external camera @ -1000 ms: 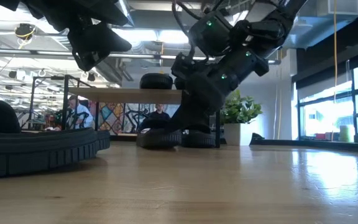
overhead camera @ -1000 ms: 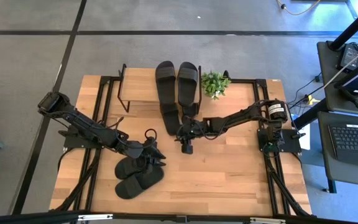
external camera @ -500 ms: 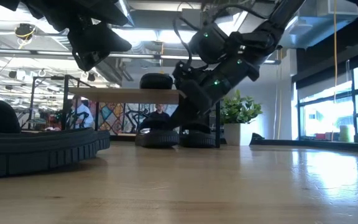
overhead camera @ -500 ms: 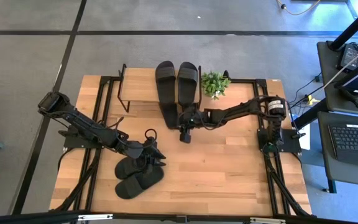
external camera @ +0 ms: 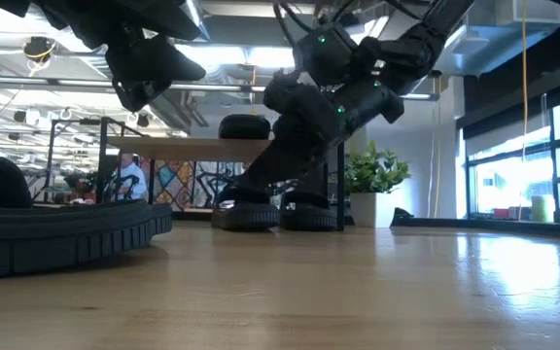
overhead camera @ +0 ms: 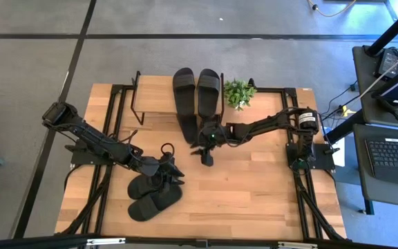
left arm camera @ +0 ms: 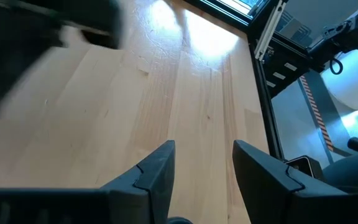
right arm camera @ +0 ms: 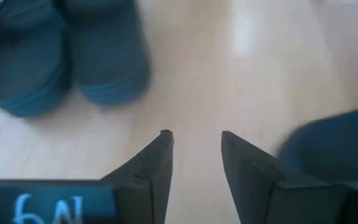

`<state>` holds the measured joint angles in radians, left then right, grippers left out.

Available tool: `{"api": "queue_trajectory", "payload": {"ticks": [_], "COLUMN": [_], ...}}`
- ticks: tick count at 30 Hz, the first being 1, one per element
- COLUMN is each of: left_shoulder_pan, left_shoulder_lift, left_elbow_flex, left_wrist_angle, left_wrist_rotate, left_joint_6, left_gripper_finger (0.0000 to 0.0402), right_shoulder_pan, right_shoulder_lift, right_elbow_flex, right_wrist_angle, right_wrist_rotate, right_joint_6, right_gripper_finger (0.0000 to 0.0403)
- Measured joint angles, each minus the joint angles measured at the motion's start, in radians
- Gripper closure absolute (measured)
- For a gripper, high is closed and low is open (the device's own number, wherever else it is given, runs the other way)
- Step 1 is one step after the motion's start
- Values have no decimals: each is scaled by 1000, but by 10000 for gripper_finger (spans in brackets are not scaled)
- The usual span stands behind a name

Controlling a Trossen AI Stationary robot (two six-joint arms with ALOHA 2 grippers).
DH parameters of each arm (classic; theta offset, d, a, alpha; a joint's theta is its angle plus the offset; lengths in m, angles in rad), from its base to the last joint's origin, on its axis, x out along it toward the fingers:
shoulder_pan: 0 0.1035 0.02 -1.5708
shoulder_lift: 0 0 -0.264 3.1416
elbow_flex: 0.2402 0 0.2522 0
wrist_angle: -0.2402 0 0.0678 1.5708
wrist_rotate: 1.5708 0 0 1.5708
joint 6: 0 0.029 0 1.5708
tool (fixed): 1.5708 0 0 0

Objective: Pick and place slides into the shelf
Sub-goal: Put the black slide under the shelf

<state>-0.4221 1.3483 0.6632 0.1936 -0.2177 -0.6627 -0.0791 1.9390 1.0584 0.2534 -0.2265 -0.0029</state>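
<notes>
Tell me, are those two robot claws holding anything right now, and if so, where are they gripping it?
Nothing is held. The left gripper and the right gripper both stand open with only bare table showing between their fingers; the slides lie ungripped.

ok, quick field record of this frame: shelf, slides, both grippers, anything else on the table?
shelf: small rack at the table's far side
slides at shelf: pair side by side, lying through the rack, heels out front
slides near front: pair on the table
left gripper: open, empty, above the front pair
right gripper: open, empty, just off the shelved pair's heels
other: potted plant right of the rack
</notes>
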Motion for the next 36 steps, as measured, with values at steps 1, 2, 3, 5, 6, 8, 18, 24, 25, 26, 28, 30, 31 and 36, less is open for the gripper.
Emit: {"api": "queue_trajectory", "payload": {"ticks": [1, 2, 3, 5, 6, 8, 18, 24, 25, 26, 28, 30, 31, 36], "left_shoulder_pan": [0, 0, 0, 0, 0, 0, 0, 0, 0, 0, 0, 0, 0, 0], "left_shoulder_lift": [0, 0, 0, 0, 0, 0, 0, 0, 0, 0, 0, 0, 0, 0], "left_elbow_flex": [0, 0, 0, 0, 0, 0, 0, 1, 1, 1, 1, 1, 1, 1], "left_wrist_angle": [0, 0, -1, -3, -3, -3, -6, -7, -7, -8, -8, -11, -13, -29], "left_wrist_rotate": [0, 0, 0, 0, 0, 0, 3, 3, 3, 3, 3, 3, 3, 3], "left_joint_6": [-7, -10, -10, -12, -12, -12, -19, -19, -19, -19, -19, -19, -19, -19], "left_gripper_finger": [248, 248, 248, 248, 248, 248, 248, 248, 248, 248, 248, 248, 248, 248], "right_shoulder_pan": [10, 19, 25, 38, 42, 44, 27, 28, 27, 25, 19, 13, 9, -10], "right_shoulder_lift": [3, 11, 22, 50, 62, 85, 191, 210, 210, 210, 210, 210, 210, 210], "right_elbow_flex": [0, 0, 0, 0, 0, 0, 1, 0, 0, 0, 0, 0, 0, 0], "right_wrist_angle": [0, 4, 23, 71, 102, 175, 334, 340, 340, 341, 341, 341, 341, 341], "right_wrist_rotate": [-5, -5, -4, -4, -4, -4, -2, 109, 128, 148, 173, 182, 182, 182], "right_joint_6": [-1, -1, -1, -1, -2, 8, 79, 86, 93, 96, 98, 98, 96, 76], "right_gripper_finger": [265, 265, 265, 265, 265, 265, 265, 265, 265, 265, 265, 265, 265, 265]}}
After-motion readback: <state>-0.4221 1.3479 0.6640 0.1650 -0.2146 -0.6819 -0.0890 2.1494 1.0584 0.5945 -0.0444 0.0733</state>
